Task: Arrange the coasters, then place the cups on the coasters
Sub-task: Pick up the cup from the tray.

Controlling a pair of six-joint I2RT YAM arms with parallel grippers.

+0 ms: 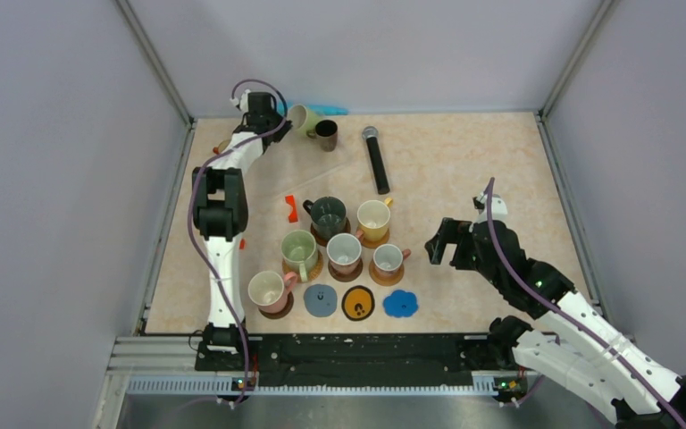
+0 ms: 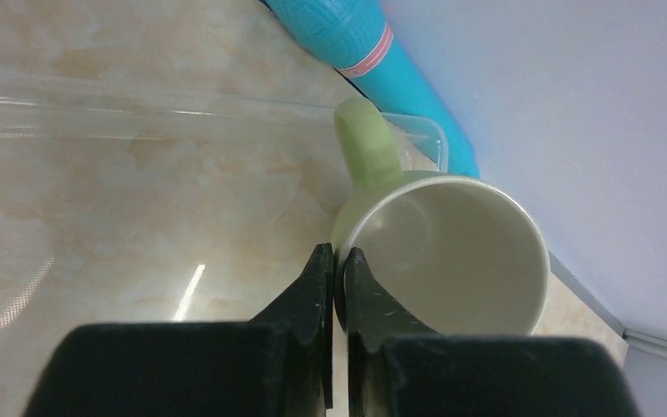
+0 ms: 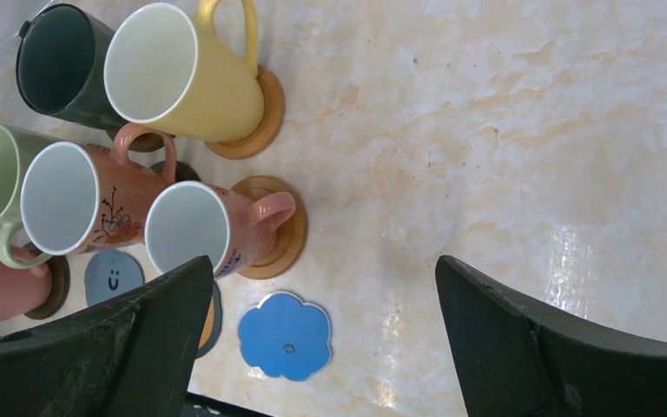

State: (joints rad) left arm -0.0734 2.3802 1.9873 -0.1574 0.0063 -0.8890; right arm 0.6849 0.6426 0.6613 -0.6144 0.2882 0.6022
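Held cup: pale green mug (image 2: 452, 261) with a cream inside and a looped handle; it sits tilted at the upper left of the top view, near the back wall.
Left gripper (image 2: 336, 261): jaws pinched together on the pale green mug's rim, one finger inside and one outside.
Neighbour cup: dark brown mug (image 1: 327, 134) just right of the held one, with no coaster under it.
Cups on coasters: 6 in the centre group: dark green mug (image 1: 329, 214), yellow mug (image 1: 374, 219), a second green mug (image 1: 300, 250) and 3 pink mugs (image 1: 345, 252).
Bare coasters: a row of 3 at lower centre: grey-blue coaster (image 1: 321, 299), black-and-yellow coaster (image 1: 358, 304) and blue scalloped coaster (image 3: 285, 334).
Markings: a small smiley face on the grey-blue coaster and a floral print on one pink mug.
Right gripper (image 3: 323, 265): jaws spread wide and holding nothing, above bare table (image 1: 464, 152) to the right of the group.
Other items: black microphone (image 1: 376, 158), red-orange piece (image 1: 292, 207) and a teal cylinder (image 2: 356, 43) with a pink band against the wall.
Hard to see: the wooden coasters (image 3: 265, 113) show only their rims under the mugs; a clear plastic item (image 2: 139, 113) beside the held mug cannot be identified.
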